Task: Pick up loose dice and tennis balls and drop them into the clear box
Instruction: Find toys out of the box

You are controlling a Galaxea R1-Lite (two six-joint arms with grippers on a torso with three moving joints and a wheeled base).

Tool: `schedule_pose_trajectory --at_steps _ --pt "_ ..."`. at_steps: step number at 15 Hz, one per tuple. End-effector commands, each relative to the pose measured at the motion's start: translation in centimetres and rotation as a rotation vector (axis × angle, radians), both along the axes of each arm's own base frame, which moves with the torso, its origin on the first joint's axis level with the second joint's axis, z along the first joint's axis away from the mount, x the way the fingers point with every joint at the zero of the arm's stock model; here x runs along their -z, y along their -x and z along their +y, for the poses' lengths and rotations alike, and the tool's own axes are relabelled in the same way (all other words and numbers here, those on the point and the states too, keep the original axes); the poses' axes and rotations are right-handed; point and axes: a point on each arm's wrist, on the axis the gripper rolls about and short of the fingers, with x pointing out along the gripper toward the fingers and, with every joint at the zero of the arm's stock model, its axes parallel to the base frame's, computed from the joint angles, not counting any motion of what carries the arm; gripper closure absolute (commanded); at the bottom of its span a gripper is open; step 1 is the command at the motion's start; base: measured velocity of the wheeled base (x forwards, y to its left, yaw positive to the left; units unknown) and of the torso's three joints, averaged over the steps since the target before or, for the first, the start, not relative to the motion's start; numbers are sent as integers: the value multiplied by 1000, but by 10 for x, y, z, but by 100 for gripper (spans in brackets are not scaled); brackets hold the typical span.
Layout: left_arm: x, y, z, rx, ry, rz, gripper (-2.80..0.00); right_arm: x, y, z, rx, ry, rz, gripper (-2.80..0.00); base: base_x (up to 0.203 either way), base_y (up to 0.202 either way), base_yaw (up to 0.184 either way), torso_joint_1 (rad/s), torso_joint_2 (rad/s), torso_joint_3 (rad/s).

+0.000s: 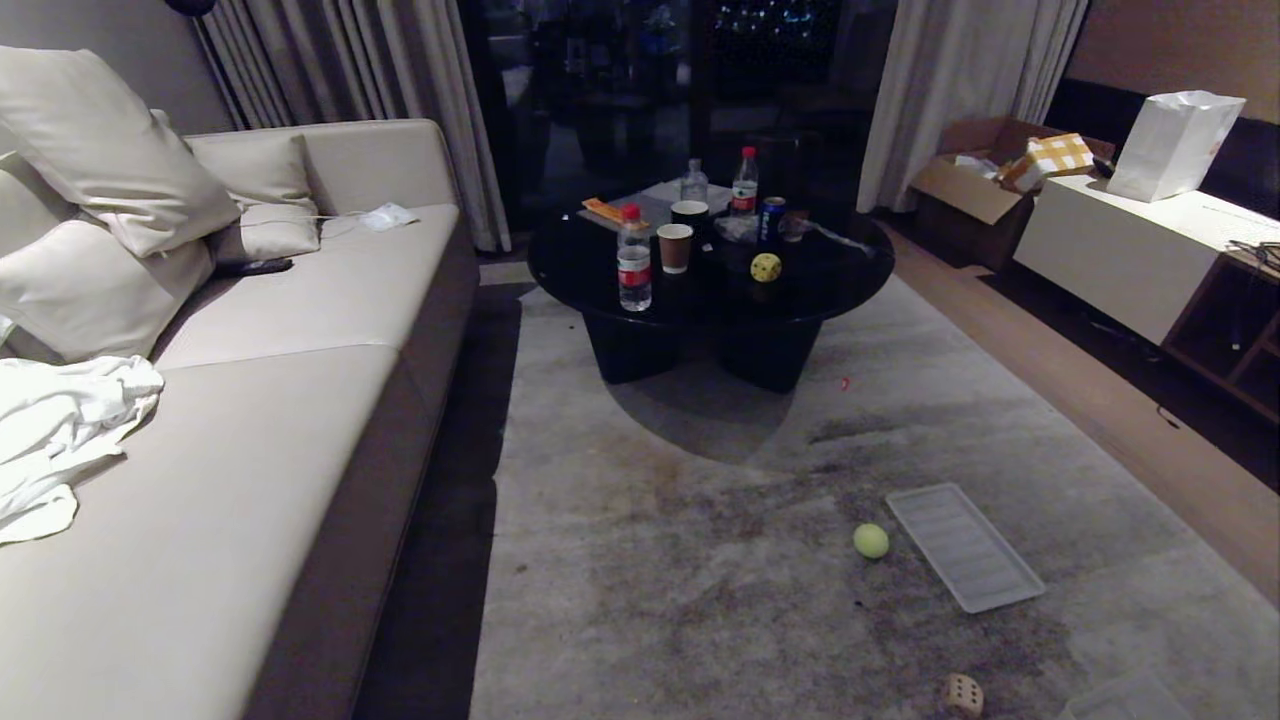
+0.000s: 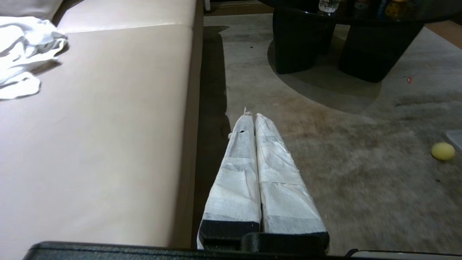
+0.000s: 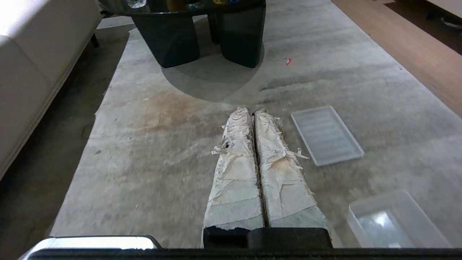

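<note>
Jaws pressed together on both the left gripper (image 2: 254, 115) and the right gripper (image 3: 252, 111), nothing pinched, each hanging over the grey rug (image 1: 700, 560). One tennis ball (image 1: 871, 541) sits on the rug just beside the flat ribbed lid (image 1: 963, 546). Cream die (image 1: 964, 694) lies nearer the robot than the lid, and the clear box (image 3: 395, 224) is near it on the rug. Yellow die (image 1: 766, 267) is up on the black table (image 1: 810, 300), well apart from the lid.

Closed left gripper (image 2: 252, 117), probably tennis ball (image 2: 443, 151) nearby
</note>
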Motion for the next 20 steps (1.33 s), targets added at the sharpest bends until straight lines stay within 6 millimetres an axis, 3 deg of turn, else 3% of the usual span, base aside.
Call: schedule_pose_trajectory --at_steps 1,5,20 --pt "0 0 0 -1 -2 3 0 1 0 0 1 0 5 0 183 0 0 6 2 2" --pt "1 0 0 -1 3 5 0 1 0 0 1 0 5 0 176 0 0 3 2 3" --pt "1 0 0 -2 4 5 0 1 0 0 1 0 7 0 0 0 0 0 0 0"
